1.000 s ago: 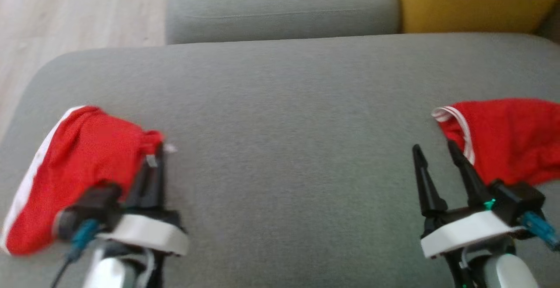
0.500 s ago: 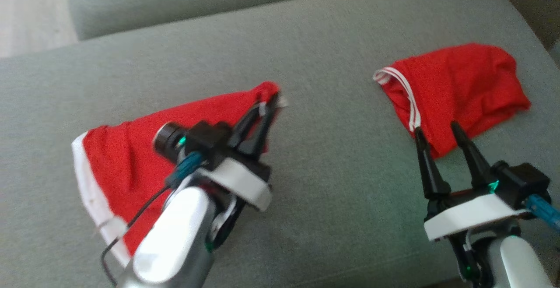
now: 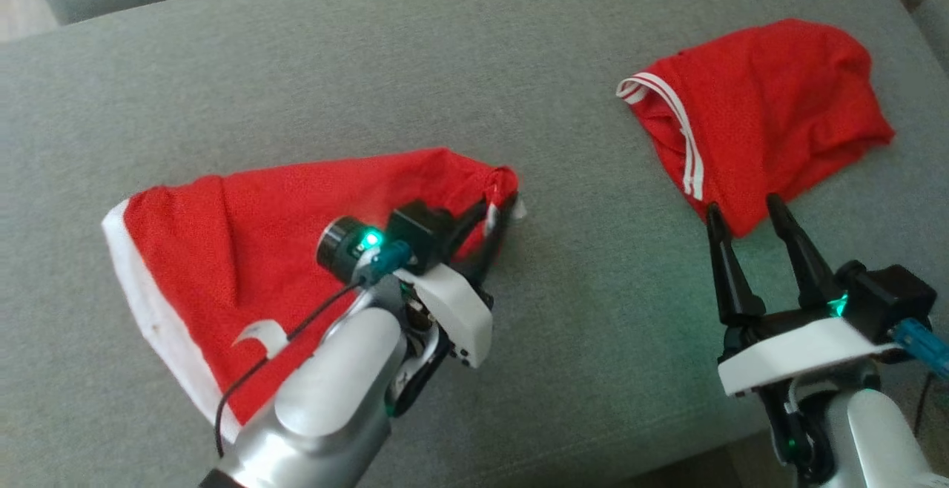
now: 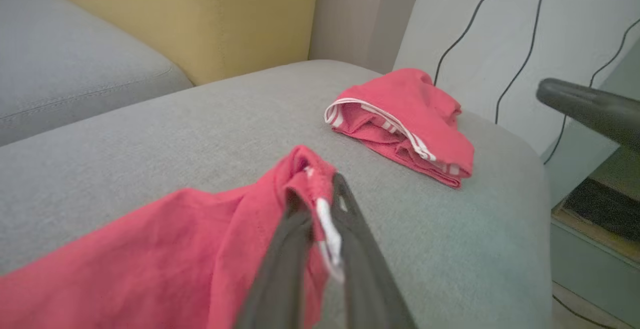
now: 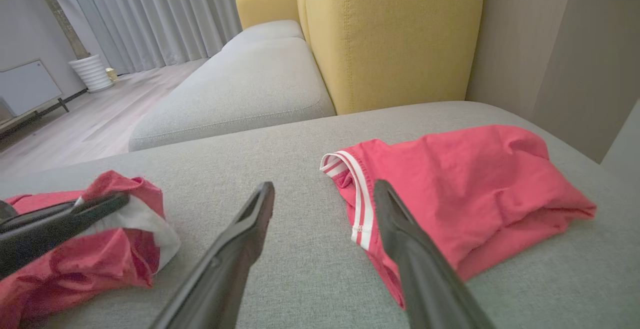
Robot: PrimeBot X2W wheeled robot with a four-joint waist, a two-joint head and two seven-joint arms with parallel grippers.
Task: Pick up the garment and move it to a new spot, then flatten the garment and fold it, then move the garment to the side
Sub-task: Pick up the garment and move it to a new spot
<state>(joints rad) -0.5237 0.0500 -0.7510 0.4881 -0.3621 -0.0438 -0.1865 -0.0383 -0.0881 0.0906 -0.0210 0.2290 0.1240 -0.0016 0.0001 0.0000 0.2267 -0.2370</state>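
On the grey cushion point(image 3: 445, 65), the left gripper point(image 3: 501, 202) is pinching a bunched corner of the red garment point(image 3: 282, 206), its jaws all but closed. The garment is lying stretched across the cushion's left half, its white hem point(image 3: 137, 288) trailing toward the front edge. The right gripper point(image 3: 742, 205) is hovering with its fingers spread wide and gripping nothing, its tips near the edge of the other garment point(image 3: 771, 102), a rumpled red heap on the right. The left grip looks thin, catching little more than a fold and a white tag point(image 4: 326, 226). A pull against the cushion's drag could be working that corner loose, or hauling the cloth along in a wad. If the right arm is advancing carelessly, its open fingers could be snagging the wrong garment.
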